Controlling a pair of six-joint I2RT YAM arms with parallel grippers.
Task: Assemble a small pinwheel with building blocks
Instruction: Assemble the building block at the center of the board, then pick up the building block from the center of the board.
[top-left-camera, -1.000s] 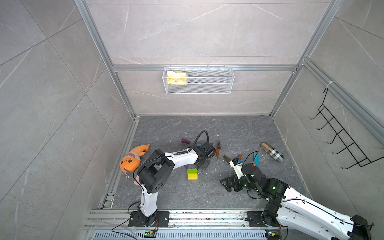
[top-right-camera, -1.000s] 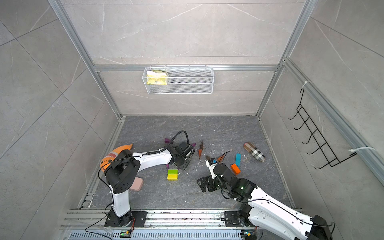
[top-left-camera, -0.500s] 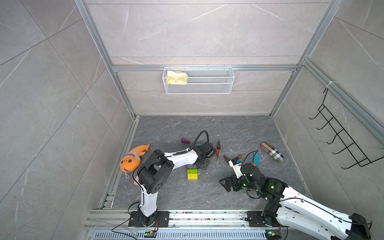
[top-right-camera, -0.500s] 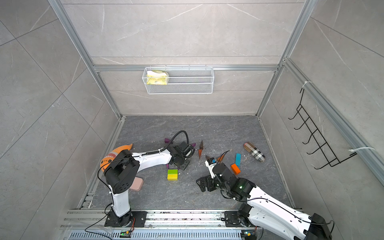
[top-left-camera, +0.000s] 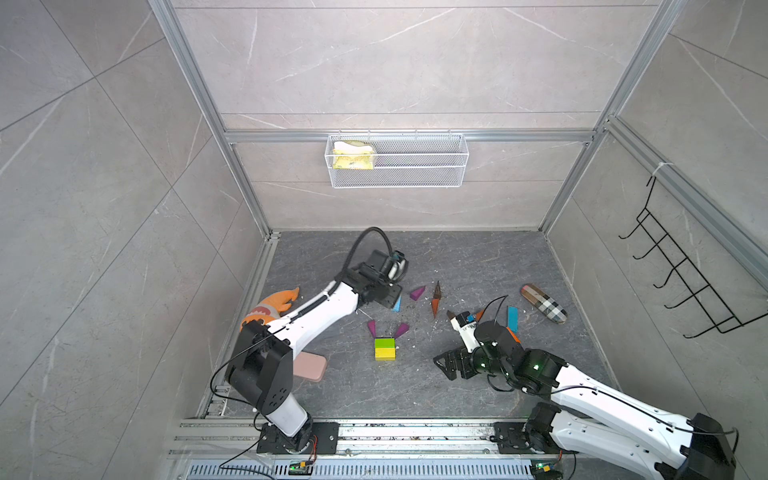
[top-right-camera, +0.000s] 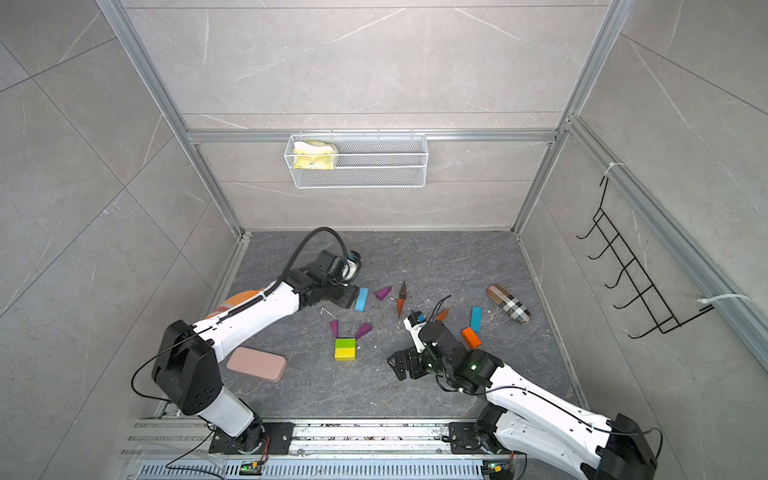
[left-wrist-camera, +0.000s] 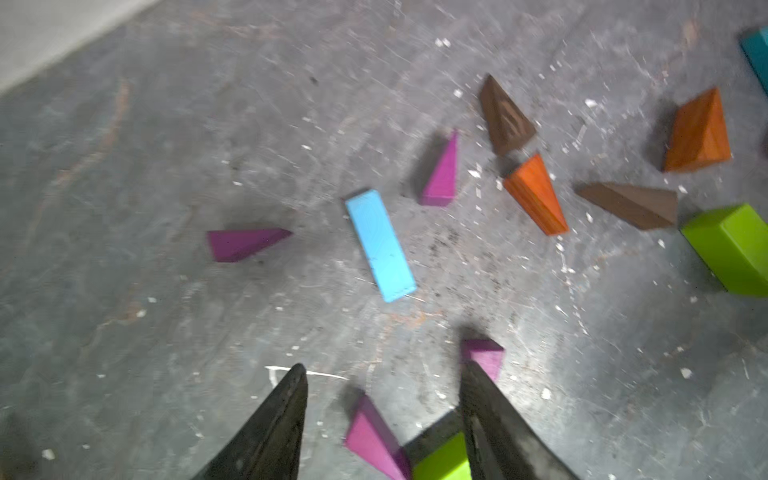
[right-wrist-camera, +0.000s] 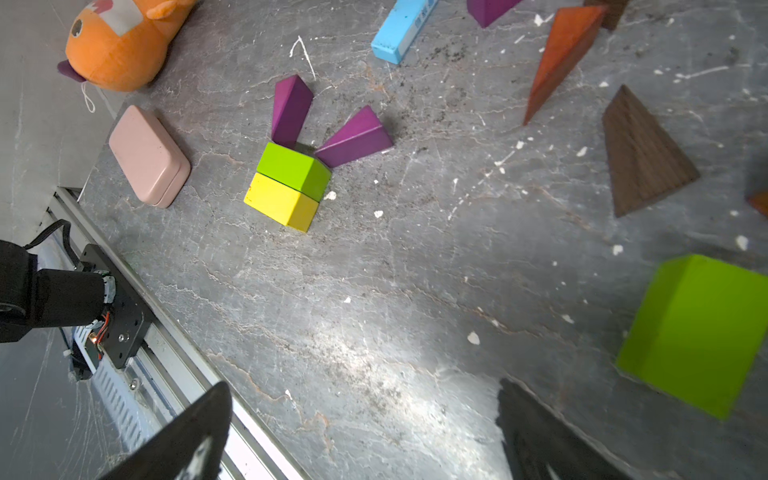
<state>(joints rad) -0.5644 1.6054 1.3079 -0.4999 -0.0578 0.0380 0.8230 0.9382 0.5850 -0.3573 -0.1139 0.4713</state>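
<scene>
Grey bench (top-left-camera: 457, 257) carries everything. Over it the left tool (left-wrist-camera: 384, 365) hangs with its jaws apart and empty, near the build. The right tool (right-wrist-camera: 365, 382) gapes wide, holds nothing and sits well apart from it. Mid-bench the green brick (right-wrist-camera: 293, 168) and yellow brick (right-wrist-camera: 280, 201) lie pressed side by side. The blue bar (left-wrist-camera: 380, 245) lies farther back, and two purple wedges (right-wrist-camera: 357, 135) have their tips at the green brick's far edge. We judge these loose wedges the weak spot, since a low swing of the left tool could scatter them. Since a second ago that tool has opened wider and drawn back, uncovering the wedges.
</scene>
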